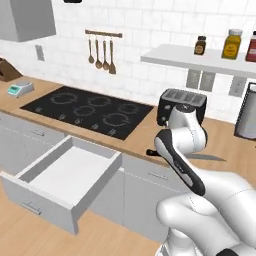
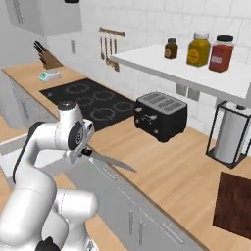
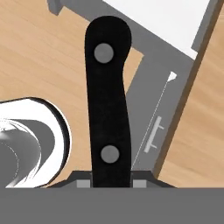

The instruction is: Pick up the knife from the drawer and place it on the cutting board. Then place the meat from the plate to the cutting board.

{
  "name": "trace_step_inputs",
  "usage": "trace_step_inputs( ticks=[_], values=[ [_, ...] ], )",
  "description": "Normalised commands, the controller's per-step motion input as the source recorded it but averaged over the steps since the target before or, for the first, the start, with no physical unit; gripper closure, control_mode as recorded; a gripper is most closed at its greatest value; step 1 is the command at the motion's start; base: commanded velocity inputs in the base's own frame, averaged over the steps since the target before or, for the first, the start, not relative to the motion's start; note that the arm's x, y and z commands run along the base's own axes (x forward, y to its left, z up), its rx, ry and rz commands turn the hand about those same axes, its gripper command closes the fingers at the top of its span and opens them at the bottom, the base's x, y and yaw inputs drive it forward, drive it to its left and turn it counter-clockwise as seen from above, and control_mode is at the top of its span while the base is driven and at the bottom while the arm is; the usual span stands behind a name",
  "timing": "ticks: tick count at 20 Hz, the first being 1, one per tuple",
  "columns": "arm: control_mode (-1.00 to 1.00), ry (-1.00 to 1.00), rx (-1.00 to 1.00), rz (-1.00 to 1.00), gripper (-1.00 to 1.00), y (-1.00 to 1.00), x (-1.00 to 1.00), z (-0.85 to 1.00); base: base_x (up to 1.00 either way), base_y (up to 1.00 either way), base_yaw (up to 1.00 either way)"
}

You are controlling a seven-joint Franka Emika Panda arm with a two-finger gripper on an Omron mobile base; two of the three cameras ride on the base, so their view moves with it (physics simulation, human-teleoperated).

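The first step is midway: the knife (image 2: pixel 109 160) is out of the drawer (image 1: pixel 65 175) and carried in the air, its black handle clamped in the closed pincer (image 2: pixel 86 153), the silver blade sticking out level over the front edge of the wooden tabletop (image 2: pixel 166 171). In the hand view the handle runs from six o'clock up toward twelve. The drawer stands open and bare at about eight o'clock in the left base view. The white arm is folded, elbow raised, wrist held above countertop height at the counter's front edge. The cutting board (image 2: pixel 234 205), dark brown, lies at four o'clock in the right base view, well apart from the knife. The next move likely calls for carrying the knife rightward over the tabletop, past the toaster (image 2: pixel 161 116), and lowering it flat onto the board.
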Motion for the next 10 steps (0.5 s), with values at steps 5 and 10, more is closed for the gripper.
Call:
trace_step_inputs(
  ticks=[5, 10],
  values=[
    [1.0, 0.0, 0.0, 0.0, 1.0, 0.0, 0.0, 0.0, -0.01, -0.52, -0.52],
    [1.0, 0.0, 0.0, 0.0, 1.0, 0.0, 0.0, 0.0, -0.2, -0.75, -0.51]
  ],
)
